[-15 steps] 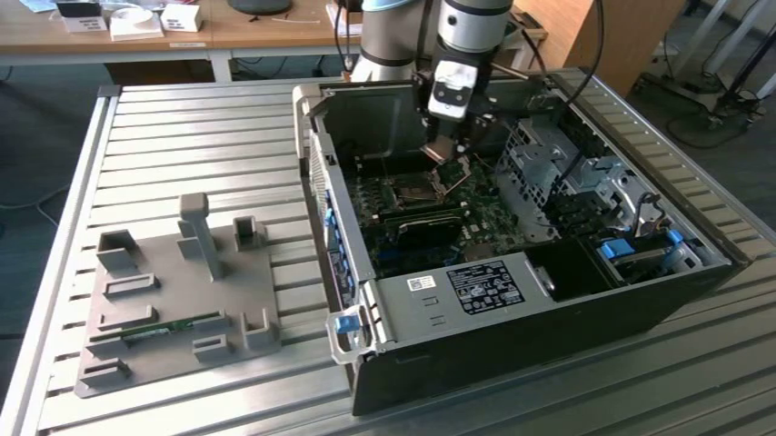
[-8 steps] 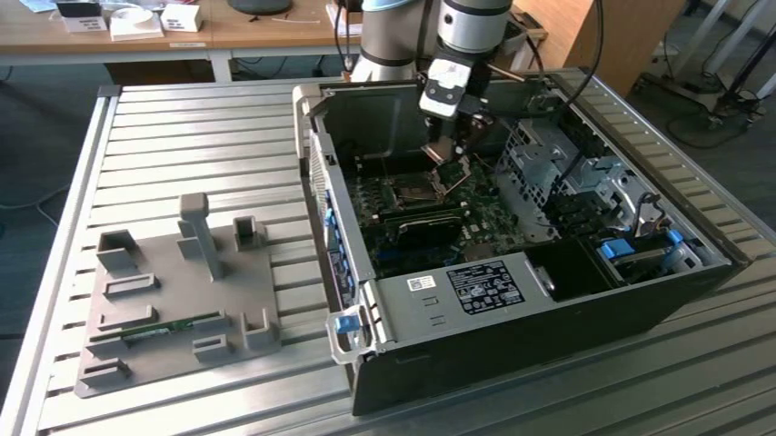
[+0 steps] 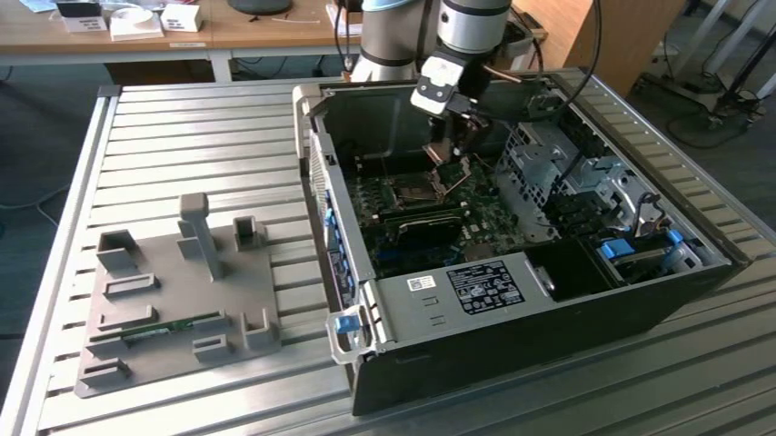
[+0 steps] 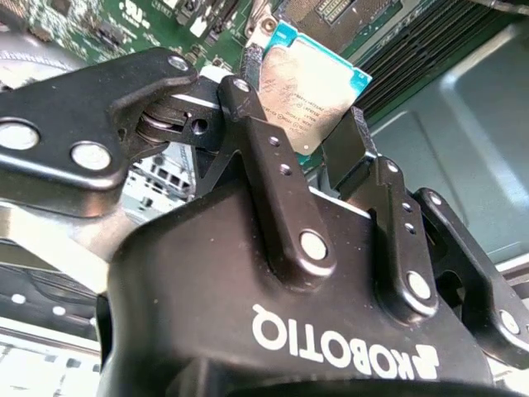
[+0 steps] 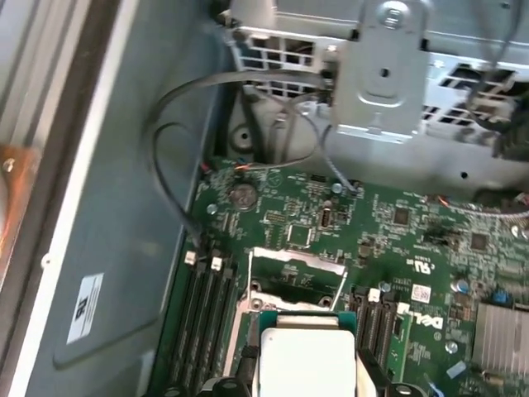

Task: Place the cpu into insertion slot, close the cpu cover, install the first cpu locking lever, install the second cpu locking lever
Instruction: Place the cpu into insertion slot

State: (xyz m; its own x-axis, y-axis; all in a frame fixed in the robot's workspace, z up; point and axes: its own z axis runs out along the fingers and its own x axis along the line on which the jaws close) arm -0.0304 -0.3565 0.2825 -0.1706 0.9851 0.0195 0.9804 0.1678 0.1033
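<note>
Over the open computer case [image 3: 510, 341], my gripper [image 4: 297, 107] is clamped on the cpu [image 4: 314, 83]. My two black fingers [image 4: 252, 132] press on opposite edges of the chip, and its dull silver top faces the camera in the second wrist view.

In the first wrist view the chip [image 5: 306, 360] hangs near the insertion slot [image 5: 291, 289] but apart from it, not yet touching the socket. The dark square sits bare in the green circuit board [image 5: 397, 223], just beside the long black memory sticks [image 5: 207, 318]. The cpu cover [image 5: 296, 258] looks swung up on its hinge, so that the way in is free.

In the exterior view I reach down from above, inside the case, with the fingertips low over the board.

As I judge it, the first step is in hand: the chip is carried but not seated, and the cover and both levers are undone. Seating it calls for squaring the chip's edges to the socket rim, keeping it level, and bringing it down gently so that it drops flat rather than catching a corner on the rim or the raised cover.
</note>
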